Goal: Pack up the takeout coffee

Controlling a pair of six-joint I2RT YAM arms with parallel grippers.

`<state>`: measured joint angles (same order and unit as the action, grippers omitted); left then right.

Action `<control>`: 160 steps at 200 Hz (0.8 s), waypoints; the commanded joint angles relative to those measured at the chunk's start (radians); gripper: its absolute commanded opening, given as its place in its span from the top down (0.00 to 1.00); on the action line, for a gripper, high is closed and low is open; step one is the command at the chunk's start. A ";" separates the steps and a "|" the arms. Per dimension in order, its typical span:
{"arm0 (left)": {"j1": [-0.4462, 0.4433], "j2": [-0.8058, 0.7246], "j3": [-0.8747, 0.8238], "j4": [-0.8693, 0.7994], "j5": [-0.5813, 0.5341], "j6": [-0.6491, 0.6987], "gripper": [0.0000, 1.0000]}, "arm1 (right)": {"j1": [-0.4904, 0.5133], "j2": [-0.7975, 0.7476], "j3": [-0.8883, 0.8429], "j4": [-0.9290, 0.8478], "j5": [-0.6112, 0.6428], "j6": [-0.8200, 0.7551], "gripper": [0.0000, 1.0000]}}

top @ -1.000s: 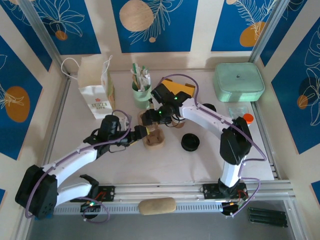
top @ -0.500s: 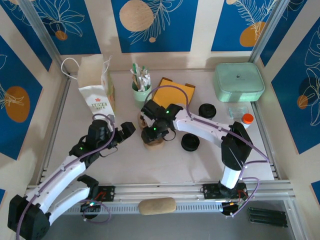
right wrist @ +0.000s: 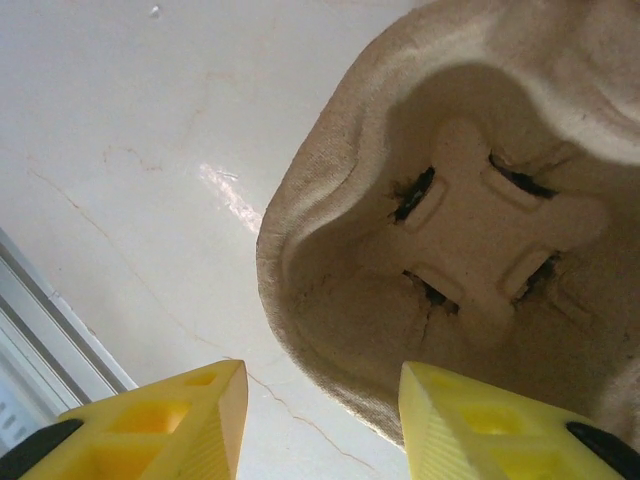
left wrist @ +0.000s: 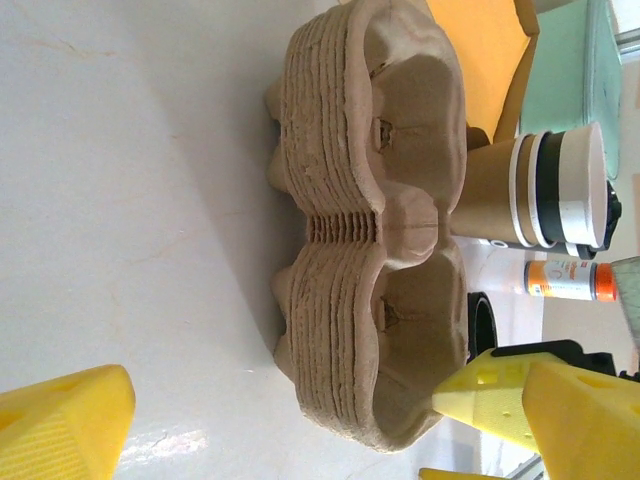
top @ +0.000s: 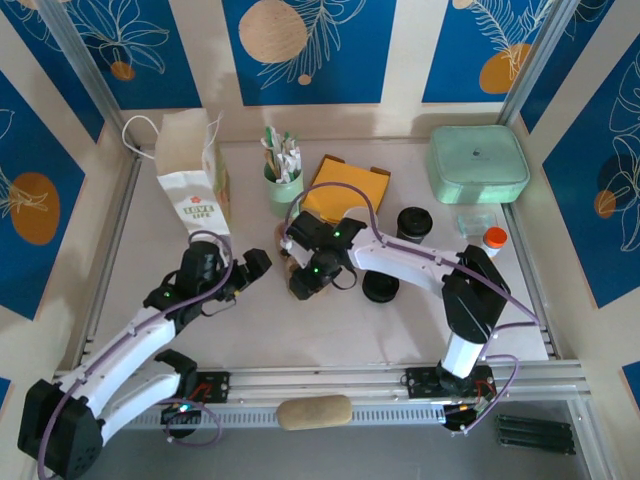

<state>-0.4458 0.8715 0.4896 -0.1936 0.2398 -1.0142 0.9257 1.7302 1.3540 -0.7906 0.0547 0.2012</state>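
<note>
You see the kraft-brown paper cup with white and dark bands (top: 413, 224) upright right of centre, beside the brown moulded-pulp carrier (left wrist: 370, 230); left gripper (top: 252, 266) gapes wide; right gripper (right wrist: 320, 375) straddles the carrier's rim, jaws apart.

The left gripper (left wrist: 282, 390) and the right gripper (right wrist: 322, 367) both have bright yellow fingers (right wrist: 150, 420). Ahead of the left jaws, the cup carriers (left wrist: 370, 230) are dull grey-brown pulp, lined in thin layers down their side. At the right jaws the same brown shows, cut by dark slits. Beyond the carriers from the left jaws, the paper cup (left wrist: 500, 190) is kraft brown, banded white, black and white toward its rim. Beside it, the bottle (left wrist: 568, 280) is orange with a pale printed label. The table (left wrist: 120, 180) is glossy cream with faint veins. Farther off, a folder (top: 347, 188) is orange-yellow, a box (top: 478, 163) mint green and a lid (top: 381, 287) black. The wall (top: 310, 50) is blue with white leaf lines and orange discs.
</note>
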 commanded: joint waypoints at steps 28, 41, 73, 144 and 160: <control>0.009 0.006 0.001 0.035 0.030 -0.006 0.00 | -0.014 -0.012 0.031 -0.002 -0.063 -0.030 0.53; 0.009 0.011 0.001 0.040 0.032 -0.007 0.01 | -0.004 0.006 0.050 -0.007 -0.061 -0.023 0.52; 0.009 0.015 0.000 0.043 0.028 -0.010 0.01 | 0.022 0.052 0.091 -0.018 -0.038 -0.010 0.52; 0.009 0.005 -0.004 0.045 0.018 -0.019 0.01 | 0.036 0.111 0.145 -0.037 -0.001 0.000 0.55; 0.010 0.006 -0.005 0.046 0.019 -0.020 0.01 | 0.036 0.122 0.152 -0.038 -0.004 0.000 0.56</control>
<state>-0.4419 0.8856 0.4877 -0.1646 0.2504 -1.0245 0.9531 1.8282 1.4738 -0.8082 0.0505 0.1905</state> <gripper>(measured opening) 0.994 0.447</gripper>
